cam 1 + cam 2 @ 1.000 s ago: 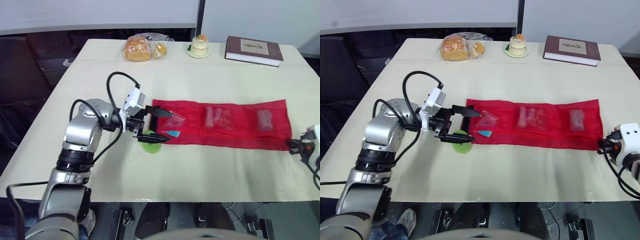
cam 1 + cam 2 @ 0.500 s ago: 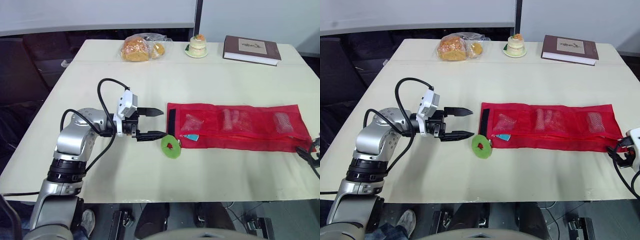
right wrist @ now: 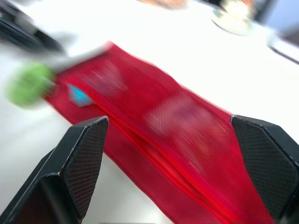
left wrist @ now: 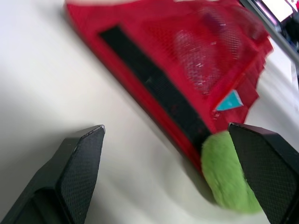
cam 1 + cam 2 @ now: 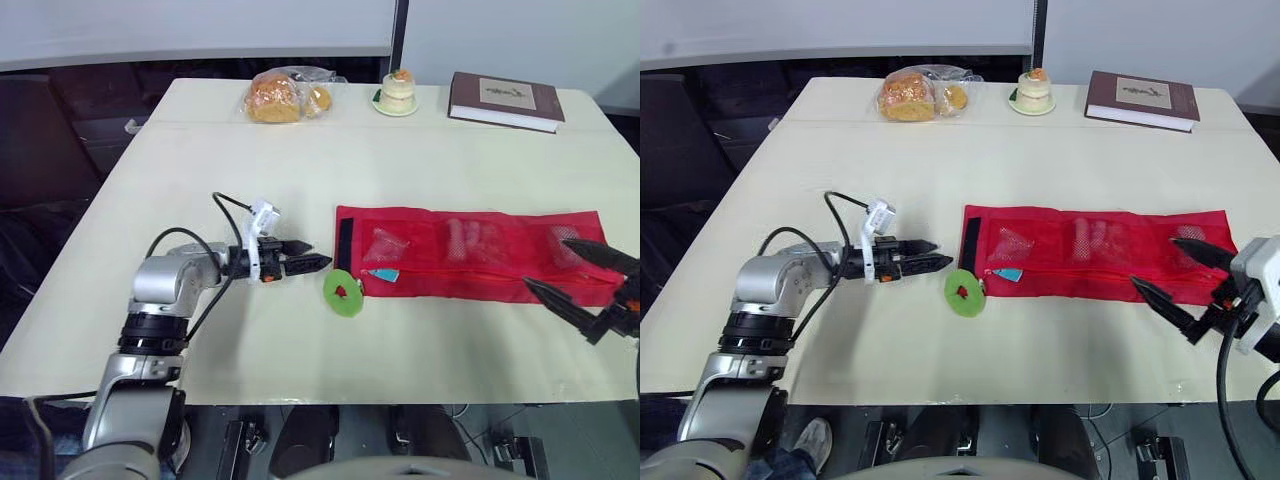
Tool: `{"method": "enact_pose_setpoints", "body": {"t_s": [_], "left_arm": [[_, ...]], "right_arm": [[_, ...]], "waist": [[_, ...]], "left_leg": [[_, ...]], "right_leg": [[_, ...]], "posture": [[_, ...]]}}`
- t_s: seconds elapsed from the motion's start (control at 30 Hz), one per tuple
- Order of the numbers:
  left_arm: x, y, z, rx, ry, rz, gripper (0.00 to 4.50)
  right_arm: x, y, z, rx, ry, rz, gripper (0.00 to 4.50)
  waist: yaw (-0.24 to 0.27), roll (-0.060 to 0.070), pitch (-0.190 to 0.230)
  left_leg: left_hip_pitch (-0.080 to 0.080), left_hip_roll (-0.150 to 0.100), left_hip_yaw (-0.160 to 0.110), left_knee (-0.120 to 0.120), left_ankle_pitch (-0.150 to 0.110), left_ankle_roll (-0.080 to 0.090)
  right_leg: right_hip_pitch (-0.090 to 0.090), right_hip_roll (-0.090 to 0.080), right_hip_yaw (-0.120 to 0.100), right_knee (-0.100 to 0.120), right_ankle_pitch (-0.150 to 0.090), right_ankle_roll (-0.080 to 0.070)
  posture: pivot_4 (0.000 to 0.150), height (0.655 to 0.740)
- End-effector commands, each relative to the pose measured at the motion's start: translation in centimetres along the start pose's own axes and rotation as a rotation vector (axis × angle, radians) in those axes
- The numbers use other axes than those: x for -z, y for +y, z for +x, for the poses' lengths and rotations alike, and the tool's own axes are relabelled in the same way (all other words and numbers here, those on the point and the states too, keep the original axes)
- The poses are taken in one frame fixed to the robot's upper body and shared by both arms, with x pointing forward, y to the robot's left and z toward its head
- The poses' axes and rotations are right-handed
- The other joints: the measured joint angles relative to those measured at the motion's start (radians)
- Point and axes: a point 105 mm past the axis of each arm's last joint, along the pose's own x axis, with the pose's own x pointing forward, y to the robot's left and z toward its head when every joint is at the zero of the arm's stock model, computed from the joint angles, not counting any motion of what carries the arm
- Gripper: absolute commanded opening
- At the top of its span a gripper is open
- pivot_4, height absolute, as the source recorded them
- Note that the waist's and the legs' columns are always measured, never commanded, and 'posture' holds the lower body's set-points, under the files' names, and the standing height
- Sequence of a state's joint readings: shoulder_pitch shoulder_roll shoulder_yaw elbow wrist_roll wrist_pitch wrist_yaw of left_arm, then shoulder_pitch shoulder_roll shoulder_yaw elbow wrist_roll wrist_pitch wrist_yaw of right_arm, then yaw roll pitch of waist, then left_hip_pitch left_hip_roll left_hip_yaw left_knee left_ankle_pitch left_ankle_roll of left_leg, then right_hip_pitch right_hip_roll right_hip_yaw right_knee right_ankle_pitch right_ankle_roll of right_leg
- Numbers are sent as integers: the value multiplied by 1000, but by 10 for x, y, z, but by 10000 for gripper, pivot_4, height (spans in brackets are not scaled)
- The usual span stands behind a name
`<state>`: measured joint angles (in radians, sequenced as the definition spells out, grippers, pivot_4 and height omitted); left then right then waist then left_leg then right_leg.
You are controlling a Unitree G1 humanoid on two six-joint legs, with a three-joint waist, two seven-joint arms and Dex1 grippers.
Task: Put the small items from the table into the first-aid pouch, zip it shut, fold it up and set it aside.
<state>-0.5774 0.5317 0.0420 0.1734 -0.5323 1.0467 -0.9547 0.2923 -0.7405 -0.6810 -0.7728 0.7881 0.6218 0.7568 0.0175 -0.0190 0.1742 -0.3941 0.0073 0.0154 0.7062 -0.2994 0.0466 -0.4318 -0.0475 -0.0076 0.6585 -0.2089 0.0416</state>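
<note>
— So, where do we find the first-aid pouch [image 5: 470, 255]?

— We see it lying flat and unfolded on the surface [image 5: 300, 160], with small packets [image 5: 383, 243] showing through its red mesh and a black strip [image 5: 345, 240] along its left end. A green round item [image 5: 343, 293] sits outside it, against the pouch's near left corner.

— And our pincers?

— Our left pincer [image 5: 318, 263] is just left of the pouch, fingers spread wide, holding nothing. Our right pincer [image 5: 1155, 263] hovers over the pouch's right end, also wide open and empty.
</note>
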Motion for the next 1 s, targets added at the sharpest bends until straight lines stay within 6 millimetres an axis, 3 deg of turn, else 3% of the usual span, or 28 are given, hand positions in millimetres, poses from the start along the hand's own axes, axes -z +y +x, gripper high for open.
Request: {"method": "enact_pose_setpoints", "body": {"t_s": [0.03, 0.17, 0.37, 0.5, 0.57, 0.77, 1.0], "left_arm": [[2, -4, 8, 5, 15, -101, 45000], [9, -12, 25, 59, 44, -213, 45000], [2, -19, 34, 110, 22, -312, 45000], [-6, -18, 33, 121, -13, -351, 33937], [-5, -17, 33, 117, -7, -343, 22809], [-9, -17, 34, 126, -28, -364, 321], [-8, -19, 38, 135, -45, -385, 321]], "right_arm": [[-15, 15, 5, -53, -65, -3, 44462], [-25, 27, 12, -102, -124, 0, 44462], [-29, 36, 13, -132, -139, 9, 44462], [-30, 45, 10, -190, -142, 32, 45000], [-31, 50, 11, -222, -142, 38, 45000], [-28, 58, 20, -301, -109, 26, 45000], [-16, 84, 65, -452, -80, 42, 45000]], "waist": [[-2, 0, 0], [-2, 0, -1], [0, 0, -1], [-2, -1, -1], [-4, -1, -1], [-4, -1, -1], [-5, -1, 0]], "left_leg": [[0, 0, 0, 0, 0, 0], [1, 0, 1, 0, 0, 0], [1, -1, 1, 0, 0, 0], [1, -1, 0, 0, 0, 0], [1, -1, 1, 0, 0, 0], [1, 0, 1, 0, 0, 0], [1, 0, 1, 0, 0, 0]], "right_leg": [[0, 0, 0, 0, 0, 0], [0, 0, 1, 0, 0, 0], [1, -1, 1, 0, 0, 0], [1, -1, 1, 0, 0, 0], [1, -1, 1, 0, 0, 0], [1, 0, 1, 0, 0, 0], [0, 0, 1, 0, 0, 0]], "posture": [[1500, 7289], [1500, 7289], [1500, 7289], [1500, 7289], [1500, 7289], [1500, 7289], [1500, 7289]]}}
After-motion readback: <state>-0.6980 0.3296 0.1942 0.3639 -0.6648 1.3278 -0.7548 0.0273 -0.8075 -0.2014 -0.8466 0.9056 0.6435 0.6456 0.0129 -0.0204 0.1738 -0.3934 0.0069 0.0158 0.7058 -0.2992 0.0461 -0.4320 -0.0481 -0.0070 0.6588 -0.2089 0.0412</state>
